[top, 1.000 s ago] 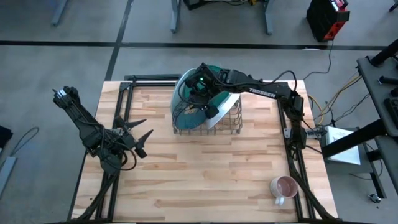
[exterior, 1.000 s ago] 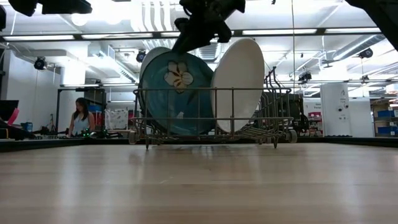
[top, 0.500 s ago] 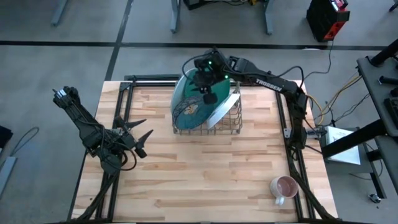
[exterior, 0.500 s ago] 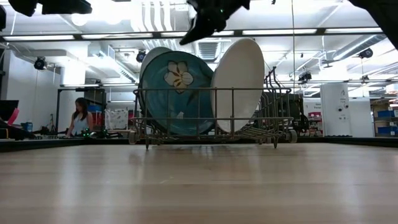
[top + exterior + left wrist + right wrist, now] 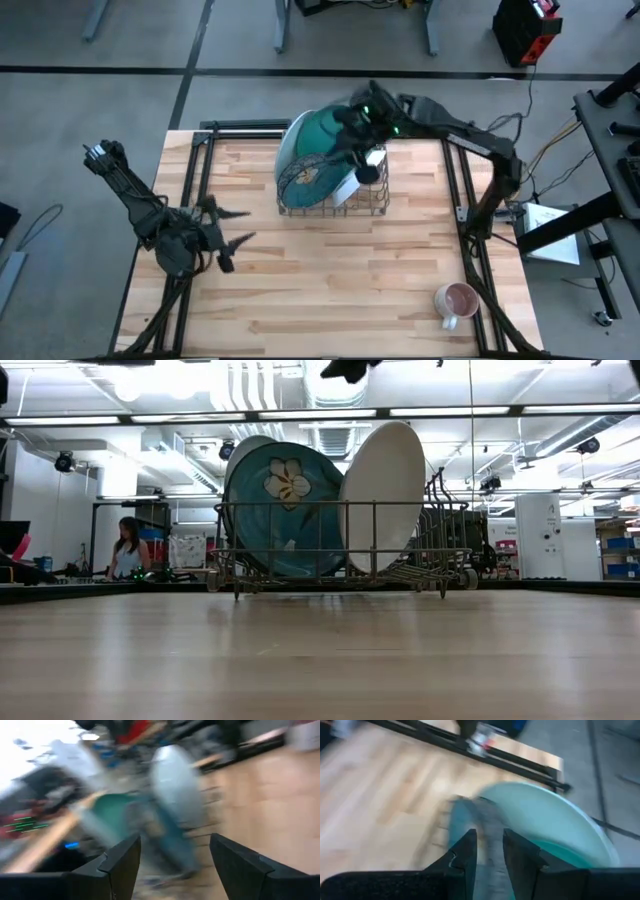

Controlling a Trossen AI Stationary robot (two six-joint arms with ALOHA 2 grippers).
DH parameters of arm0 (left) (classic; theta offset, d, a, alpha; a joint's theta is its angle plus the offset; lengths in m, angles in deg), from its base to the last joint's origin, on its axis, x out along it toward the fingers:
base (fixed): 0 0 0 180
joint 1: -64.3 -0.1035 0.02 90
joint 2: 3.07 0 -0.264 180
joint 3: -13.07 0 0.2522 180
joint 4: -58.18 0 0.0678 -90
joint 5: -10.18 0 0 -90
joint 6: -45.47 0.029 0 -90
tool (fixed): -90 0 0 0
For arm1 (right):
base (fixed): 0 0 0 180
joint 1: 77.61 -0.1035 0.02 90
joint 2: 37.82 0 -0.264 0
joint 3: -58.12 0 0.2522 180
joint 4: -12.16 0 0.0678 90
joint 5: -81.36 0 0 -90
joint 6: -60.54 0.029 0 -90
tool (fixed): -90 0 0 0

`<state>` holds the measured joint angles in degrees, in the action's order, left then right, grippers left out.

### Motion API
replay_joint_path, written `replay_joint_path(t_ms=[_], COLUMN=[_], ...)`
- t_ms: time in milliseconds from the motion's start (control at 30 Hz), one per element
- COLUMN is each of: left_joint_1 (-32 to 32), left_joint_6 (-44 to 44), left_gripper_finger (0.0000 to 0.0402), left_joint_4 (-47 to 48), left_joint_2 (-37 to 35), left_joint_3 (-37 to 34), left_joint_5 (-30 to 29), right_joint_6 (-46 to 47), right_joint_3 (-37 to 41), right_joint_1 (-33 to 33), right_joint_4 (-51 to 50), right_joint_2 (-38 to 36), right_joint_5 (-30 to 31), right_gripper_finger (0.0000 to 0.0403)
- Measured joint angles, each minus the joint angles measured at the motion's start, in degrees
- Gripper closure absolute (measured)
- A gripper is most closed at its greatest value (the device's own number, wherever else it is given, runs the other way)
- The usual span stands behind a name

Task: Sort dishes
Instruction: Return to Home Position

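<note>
Teal plate (image 5: 285,510), white plate (image 5: 385,495), mint plate (image 5: 243,448) standing in rack (image 5: 330,212) at far edge of table (image 5: 330,290). Right gripper (image 5: 490,840) hovering above, fingers slightly parted, empty. Left gripper (image 5: 175,842) waiting near left edge, fingers spread. Risk: right gripper swinging low, clipping rim, toppling plates.

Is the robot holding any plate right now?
No, nothing is held. The right gripper is above the rack with jaws apart; the left gripper is over the table, open too.
</note>
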<state>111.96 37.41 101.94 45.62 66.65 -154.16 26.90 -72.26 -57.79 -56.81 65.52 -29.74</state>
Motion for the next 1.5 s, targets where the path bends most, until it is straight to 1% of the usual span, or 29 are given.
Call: replay_joint_path(t_ms=[67, 133, 233, 367, 467, 567, 633, 700, 800, 867, 967, 1033, 1067, 1133, 1167, 1233, 1300, 1367, 1433, 1500], left_joint_1=[-0.9, -1.9, -3.6, -6.4, -9.6, -13.6, -16.2, -18.1, -20.6, -21.9, -23.6, -24.6, -25.4, -27.8, -29.4, -32.7, -35.5, -37.9, -39.0, -38.9], left_joint_6=[5.2, 13.2, 25.9, 36.2, 39.7, 41.3, 42.4, 44.1, 45.6, 45.1, 41.9, 40.8, 40.8, 41.7, 42.3, 43.0, 42.1, 40.6, 39.8, 40.0], left_gripper_finger=[0.0172, 0.0172, 0.0172, 0.0172, 0.0172, 0.0172, 0.0172, 0.0172, 0.0172, 0.0172, 0.0172, 0.0172, 0.0172, 0.0172, 0.0172, 0.0172, 0.0172, 0.0172, 0.0174, 0.0185], left_joint_4=[-6.7, -15.0, -25.6, -34.6, -39.9, -43.2, -43.2, -42.5, -41.6, -39.1, -34.0, -33.6, -35.9, -44.6, -48.4, -50.7, -49.4, -46.9, -43.1, -39.6], left_joint_2=[0.6, 1.6, 4.1, 7.3, 9.0, 10.5, 10.9, 10.3, 6.9, 3.4, -1.4, -3.6, -3.9, -2.8, -1.6, 1.3, 3.5, 4.0, 3.0, 1.2], left_joint_3=[0.5, 0.6, 0.5, 0.5, 0.4, 0.4, 0.4, 0.4, 0.4, 0.4, 0.1, -0.6, -1.3, -3.5, -4.5, -5.4, -5.6, -4.9, -4.1, -3.5], left_joint_5=[7.4, 13.1, 19.1, 26.1, 34.4, 44.8, 48.2, 50.7, 57.0, 59.0, 58.9, 58.9, 58.9, 60.9, 63.1, 67.9, 69.3, 69.1, 69.1, 69.4], right_joint_6=[0.1, -0.1, -0.1, 2.7, 5.0, 7.4, 7.7, 7.7, 8.5, 8.3, 7.8, 7.4, 7.1, 6.6, 6.5, 6.8, 8.8, 10.6, 11.3, 11.2], right_joint_3=[2.3, 5.3, 11.4, 22.2, 30.8, 38.1, 42.1, 45.5, 49.3, 51.6, 56.2, 60.2, 62.4, 67.1, 69.4, 72.3, 73.0, 72.9, 72.8, 72.9], right_joint_1=[-2.5, -5.6, -10.4, -16.3, -20.5, -24.0, -25.6, -26.4, -26.5, -26.0, -25.4, -24.8, -24.4, -23.1, -22.1, -19.6, -16.9, -14.5, -12.7, -11.7], right_joint_4=[-0.2, 0.3, 2.7, 12.7, 21.4, 29.3, 31.8, 32.9, 35.4, 37.3, 41.1, 45.6, 49.2, 58.5, 63.7, 71.0, 73.1, 73.3, 71.1, 66.8], right_joint_2=[-2.7, -5.2, -9.8, -16.9, -22.0, -27.1, -30.2, -33.0, -38.0, -41.8, -46.8, -49.2, -50.1, -50.2, -49.3, -46.8, -44.7, -44.1, -44.1, -44.9], right_joint_5=[-1.6, -1.7, -2.0, -1.9, -0.7, 3.2, 5.4, 6.1, 6.2, 6.2, 6.2, 6.0, 5.9, 4.9, 3.4, -1.3, -5.3, -7.2, -8.6, -10.8], right_gripper_finger=[0.0327, 0.0337, 0.0353, 0.0373, 0.0386, 0.0395, 0.0399, 0.0402, 0.0402, 0.0402, 0.0402, 0.0402, 0.0402, 0.0402, 0.0402, 0.0402, 0.0403, 0.0403, 0.0403, 0.0403])
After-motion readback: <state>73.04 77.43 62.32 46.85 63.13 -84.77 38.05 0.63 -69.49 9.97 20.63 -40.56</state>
